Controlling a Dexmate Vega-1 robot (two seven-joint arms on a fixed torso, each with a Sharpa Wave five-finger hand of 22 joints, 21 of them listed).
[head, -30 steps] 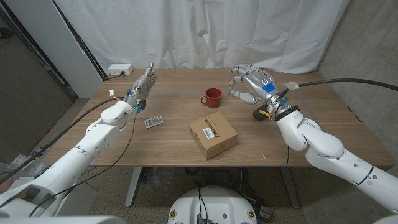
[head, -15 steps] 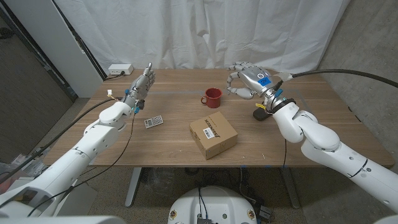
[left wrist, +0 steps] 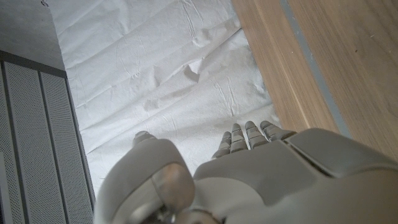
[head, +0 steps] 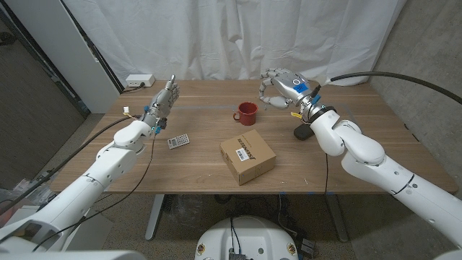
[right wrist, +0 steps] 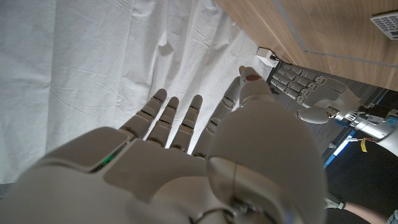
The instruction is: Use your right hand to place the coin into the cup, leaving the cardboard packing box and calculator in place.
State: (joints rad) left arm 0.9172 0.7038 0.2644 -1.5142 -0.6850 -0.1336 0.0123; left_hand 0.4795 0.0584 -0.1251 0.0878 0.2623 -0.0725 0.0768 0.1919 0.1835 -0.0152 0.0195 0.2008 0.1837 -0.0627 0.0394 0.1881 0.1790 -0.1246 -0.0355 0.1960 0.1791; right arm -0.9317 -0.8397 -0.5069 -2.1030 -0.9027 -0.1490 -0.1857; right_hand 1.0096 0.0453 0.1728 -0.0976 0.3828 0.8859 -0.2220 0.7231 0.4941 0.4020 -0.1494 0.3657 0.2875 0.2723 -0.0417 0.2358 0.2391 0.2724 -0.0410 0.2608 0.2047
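A red cup [head: 246,113] stands upright near the middle of the wooden table [head: 195,123]. My right hand [head: 285,90] hovers just right of the cup and above it, fingers curled downward. In the right wrist view the thumb of my right hand [right wrist: 205,155] presses against a finger, with a small dark speck at its tip [right wrist: 252,78] that looks like the coin. My left hand [head: 164,97] is raised at the table's far left with its fingers straight and holds nothing. It also appears as the left hand [left wrist: 249,168] and left hand [right wrist: 314,93].
The cardboard packing box [head: 247,157] lies in front of the cup. Left of it is the calculator [head: 178,141], calculator [right wrist: 385,25]. A dark object [head: 302,133] lies on the table under my right wrist. A white power strip [head: 139,80] is at the far left corner, with a white curtain behind.
My right hand has moved left and a little farther back, from beside the dark object to just right of the cup. The left hand, cup, box and calculator have not moved.
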